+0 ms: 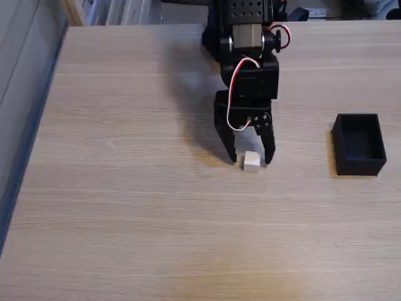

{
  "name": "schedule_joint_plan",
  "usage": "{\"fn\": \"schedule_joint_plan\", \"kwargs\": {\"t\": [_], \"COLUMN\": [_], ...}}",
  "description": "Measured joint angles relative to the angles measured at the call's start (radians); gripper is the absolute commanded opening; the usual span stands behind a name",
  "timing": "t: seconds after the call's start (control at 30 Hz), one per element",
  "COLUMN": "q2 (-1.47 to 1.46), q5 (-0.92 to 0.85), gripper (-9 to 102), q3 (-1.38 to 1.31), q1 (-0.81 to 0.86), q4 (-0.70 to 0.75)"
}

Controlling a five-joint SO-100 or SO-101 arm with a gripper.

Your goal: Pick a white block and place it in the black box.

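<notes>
white block [251,162] sits on the table between the part-open end effector [250,159] fingers, ungripped

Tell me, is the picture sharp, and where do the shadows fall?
In the fixed view the light is soft and even, with no glare on the table; the gripper throws a faint shadow to its left, the black box is dark inside, and the white block looks slightly blurred.

Black arm [247,69], red-white cable loops, seemingly screws.
</notes>
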Motion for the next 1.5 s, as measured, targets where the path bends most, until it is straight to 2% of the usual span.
{"fn": "schedule_joint_plan", "kwargs": {"t": [0.23,0.5,0.83,1.2,1.5], "q2": [-0.018,-0.026,0.078,0.376,0.396], "q5": [-0.005,-0.017,-0.015,-0.026,0.005], "gripper": [18,1,0,0,0], "q3": [0.000,0.000,0.028,0.083,-0.026], "q1": [0.011,0.006,0.005,-0.238,-0.457], "q4": [-0.034,-0.054,-0.054,0.061,0.166]}}
